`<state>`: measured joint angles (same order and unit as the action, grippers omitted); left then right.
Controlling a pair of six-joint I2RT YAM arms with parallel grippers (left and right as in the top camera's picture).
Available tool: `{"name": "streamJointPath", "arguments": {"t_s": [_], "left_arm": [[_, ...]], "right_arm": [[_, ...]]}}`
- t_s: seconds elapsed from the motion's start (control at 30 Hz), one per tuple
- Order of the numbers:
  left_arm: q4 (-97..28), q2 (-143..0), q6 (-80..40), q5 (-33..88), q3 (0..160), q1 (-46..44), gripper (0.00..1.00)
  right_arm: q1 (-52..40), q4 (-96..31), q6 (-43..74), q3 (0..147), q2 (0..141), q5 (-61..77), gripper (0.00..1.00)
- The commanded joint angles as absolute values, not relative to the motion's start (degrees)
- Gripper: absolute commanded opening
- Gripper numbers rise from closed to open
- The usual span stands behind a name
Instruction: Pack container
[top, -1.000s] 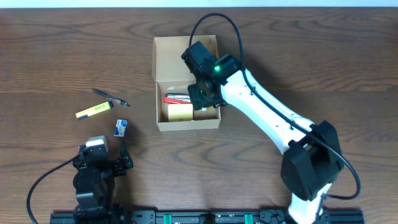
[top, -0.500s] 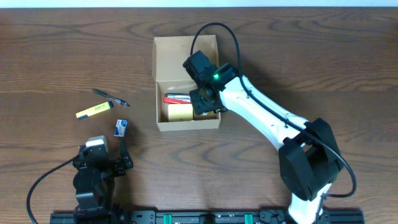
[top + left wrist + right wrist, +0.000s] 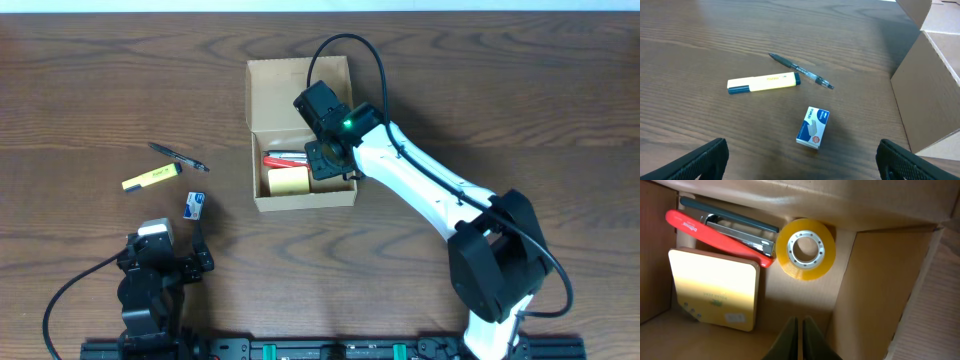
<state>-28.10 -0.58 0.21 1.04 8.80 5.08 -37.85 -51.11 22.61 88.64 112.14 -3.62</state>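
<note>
Brown table (image 3: 100, 80), 1 container (image 3: 280, 95) — 1 tape (image 3: 785, 255), 1 stapler (image 3: 690, 226)

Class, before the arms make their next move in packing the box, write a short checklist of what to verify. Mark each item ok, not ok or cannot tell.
1. Right pincer empty, fingers together: ok.
2. Tape roll lying inside the container, clear of the pincer: ok.
3. Lid flap open: ok.
4. Pen, highlighter and staple box packed: not ok, all lie on the table.
5. Left pincer open, ready for them: ok.
</note>
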Motion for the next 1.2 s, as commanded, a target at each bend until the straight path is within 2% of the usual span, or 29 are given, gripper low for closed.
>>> {"name": "streamJointPath", "arguments": {"t_s": [0.0,0.1,0.4,0.6,0.73,0.83,0.97,1.17], "left_arm": [[-28.1,-0.3,0.2,0.2,7.8,4.8,0.95],[-28.1,-0.3,0.2,0.2,7.8,4.8,0.95],[-28.1,-0.3,0.2,0.2,7.8,4.8,0.95],[-28.1,-0.3,0.2,0.2,7.8,4.8,0.95],[-28.1,-0.3,0.2,0.2,7.8,4.8,0.95],[-28.1,-0.3,0.2,0.2,7.8,4.8,0.95],[-28.1,-0.3,0.2,0.2,7.8,4.8,0.95],[-28.1,-0.3,0.2,0.2,7.8,4.8,0.95]], "right_arm": [[-38.3,-51.0,23.8,88.1,112.6,-4.3,0.05],[-38.3,-51.2,23.8,88.1,111.9,-3.4,0.02],[-38.3,-51.9,24.2,88.2,104.3,-1.3,0.01],[-38.1,-54.3,23.0,88.2,94.7,-1.5,0.05],[-36.9,-57.9,23.1,88.2,90.2,-4.1,0.11],[-35.0,-61.9,23.1,88.2,88.1,-7.7,0.22],[-31.7,-65.3,21.6,88.2,87.6,-9.2,0.29],[-26.6,-65.8,18.7,88.2,87.6,-9.2,0.54]]}}
